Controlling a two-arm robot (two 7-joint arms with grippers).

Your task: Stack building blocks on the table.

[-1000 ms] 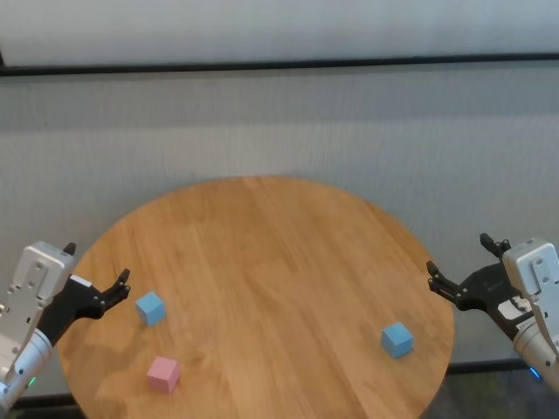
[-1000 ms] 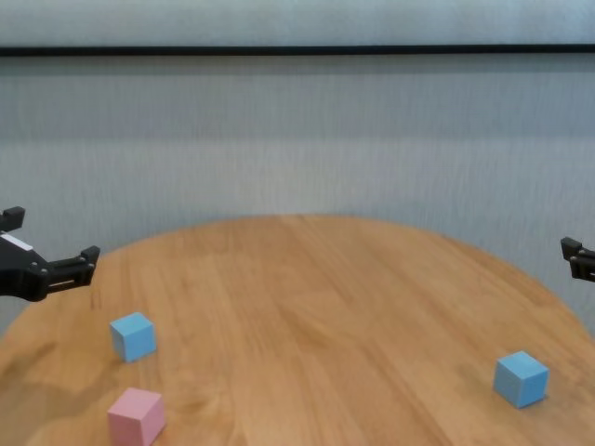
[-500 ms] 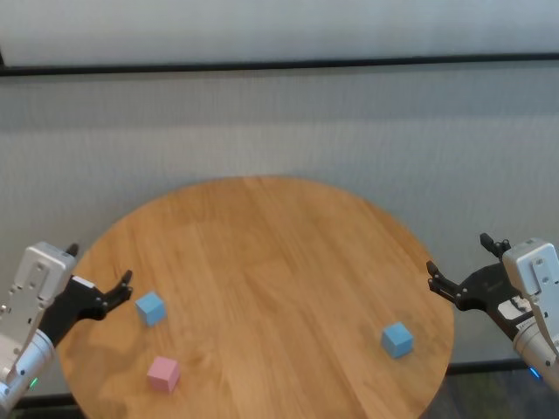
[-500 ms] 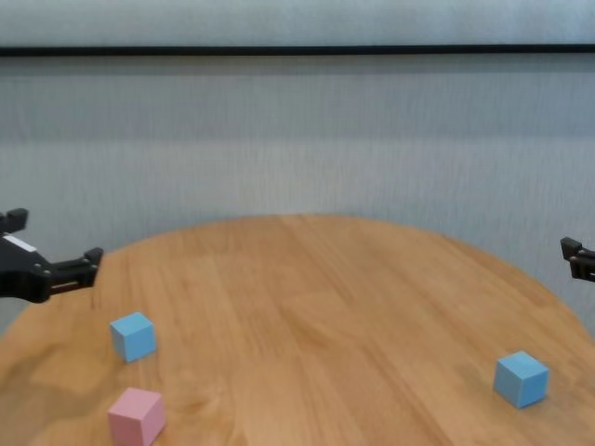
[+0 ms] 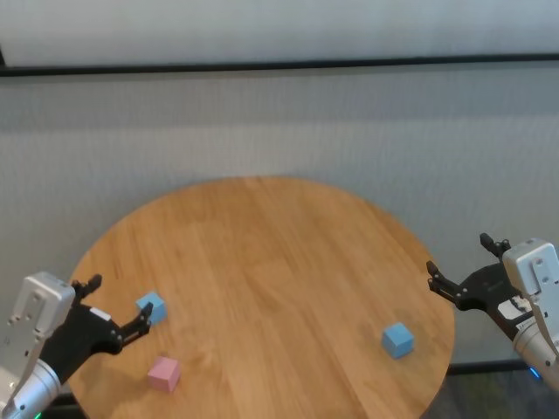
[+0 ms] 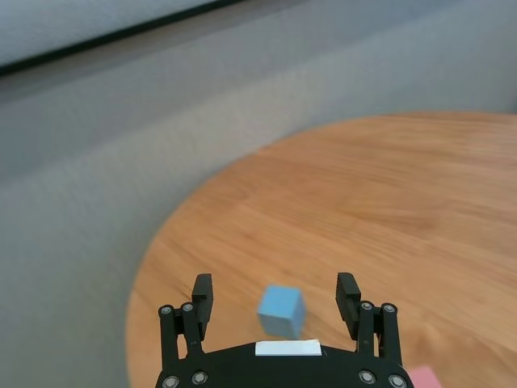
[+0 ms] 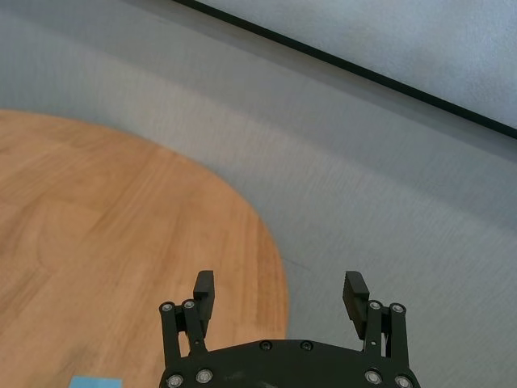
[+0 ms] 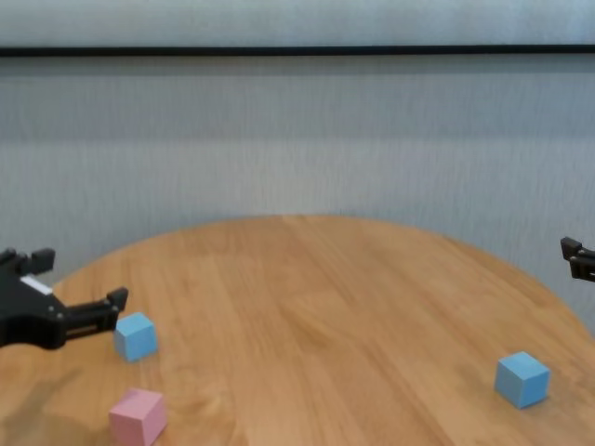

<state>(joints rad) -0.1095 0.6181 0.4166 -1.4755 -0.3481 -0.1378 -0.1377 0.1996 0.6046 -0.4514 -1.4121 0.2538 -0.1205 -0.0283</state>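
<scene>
- Fingers of the left end effector (image 5: 118, 316) are spread wide, holding nothing, low over the table (image 5: 279, 262).
- One light blue block (image 5: 151, 307) sits just ahead of its fingertips, untouched; the pink block (image 5: 163, 373) lies just beside it, nearer the robot.
- Right end effector (image 5: 457, 266) is wide open, empty, off the table's edge; second blue block (image 5: 396, 339) lies near it.
- Count: two blue, one pink.
</scene>
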